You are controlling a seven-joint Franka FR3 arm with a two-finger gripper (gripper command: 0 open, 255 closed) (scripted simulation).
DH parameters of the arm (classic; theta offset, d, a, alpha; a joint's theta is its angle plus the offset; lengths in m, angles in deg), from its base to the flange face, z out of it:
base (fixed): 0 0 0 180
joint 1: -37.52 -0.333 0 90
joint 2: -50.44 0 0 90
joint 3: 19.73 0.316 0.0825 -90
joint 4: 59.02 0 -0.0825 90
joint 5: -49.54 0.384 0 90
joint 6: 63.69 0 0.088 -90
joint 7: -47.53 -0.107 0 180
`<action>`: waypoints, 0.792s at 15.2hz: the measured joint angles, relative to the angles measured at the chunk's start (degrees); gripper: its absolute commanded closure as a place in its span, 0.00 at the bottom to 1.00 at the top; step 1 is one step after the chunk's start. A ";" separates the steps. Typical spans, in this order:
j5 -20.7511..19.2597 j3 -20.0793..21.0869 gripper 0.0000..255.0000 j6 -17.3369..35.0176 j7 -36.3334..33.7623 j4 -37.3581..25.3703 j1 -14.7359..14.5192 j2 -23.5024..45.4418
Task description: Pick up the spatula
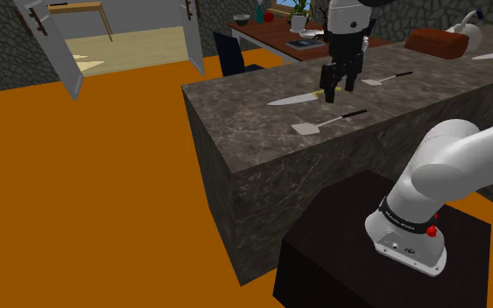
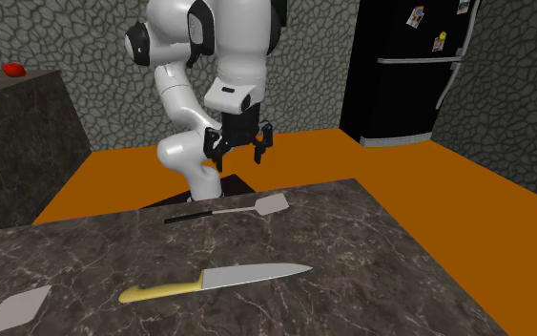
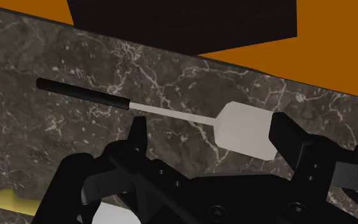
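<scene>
A: Spatula (image 2: 272, 204)?
B: Laid flat on the table (image 2: 400, 277) along its stand-side edge, blade pointed to the second exterior view's right.
A: Hand (image 2: 240, 148)?
B: Held above it, fingers spread apart.

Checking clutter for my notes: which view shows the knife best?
The second exterior view: the knife lies whole on the counter, yellow handle and grey blade unobstructed. In the shoulder view the gripper covers most of its handle. The wrist view catches the handle's yellow end.
</scene>
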 measured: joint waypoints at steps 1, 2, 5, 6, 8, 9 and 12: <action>0.00 0.00 0.00 0.00 0.00 0.00 0.00 0.00; -1.22 -1.35 0.00 0.88 2.95 1.08 -1.54 -0.57; -9.15 -10.23 0.00 5.01 31.54 6.48 -10.41 -4.70; -12.25 -13.80 0.00 6.88 42.68 8.29 -13.78 -6.01; -16.67 -18.99 0.00 9.68 58.95 10.58 -18.53 -7.52; -17.52 -19.95 0.00 10.59 61.86 11.40 -19.41 -7.78; -18.83 -21.37 0.00 13.11 64.42 13.69 -20.02 -7.85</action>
